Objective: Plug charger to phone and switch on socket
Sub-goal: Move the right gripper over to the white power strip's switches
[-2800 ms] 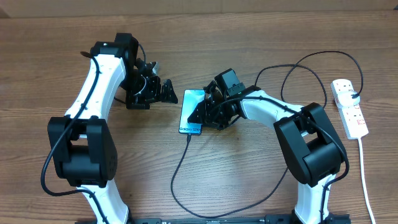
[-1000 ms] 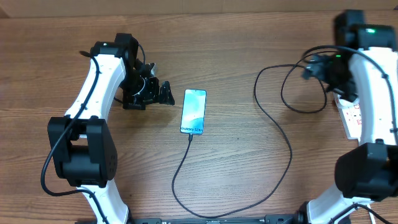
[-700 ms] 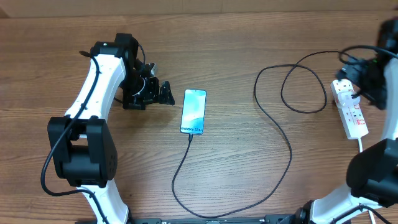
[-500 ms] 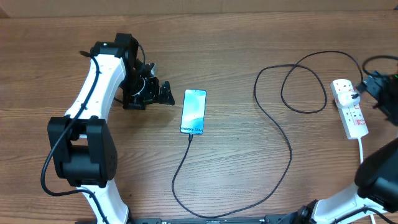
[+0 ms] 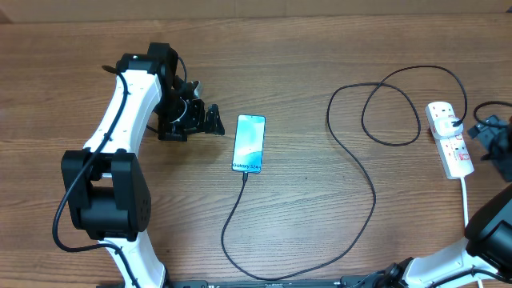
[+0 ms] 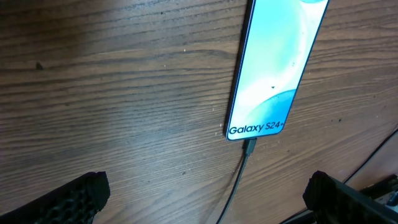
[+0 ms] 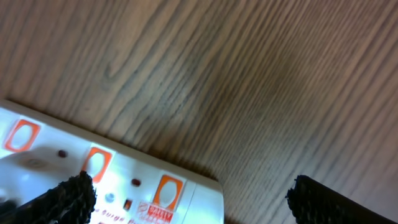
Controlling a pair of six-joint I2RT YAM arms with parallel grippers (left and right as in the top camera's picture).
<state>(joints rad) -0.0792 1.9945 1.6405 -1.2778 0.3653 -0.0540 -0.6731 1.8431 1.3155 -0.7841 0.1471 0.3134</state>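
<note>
right end effector (image 7: 193, 186) swung off phone (image 5: 249, 143) to socket (image 5: 450, 140); charger (image 6: 249, 148) loops between.

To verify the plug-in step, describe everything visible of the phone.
The phone is a slim rectangle with a dark frame and a lit blue screen reading "Galaxy S24+" near its lower edge. It lies flat, face up, on the wooden table. The black charger plug sits in its lower-edge port. The open left tool hangs beside it, not touching.

Glossy phone (image 6: 277, 65) on matt wood-grain table (image 6: 112, 93)
</note>
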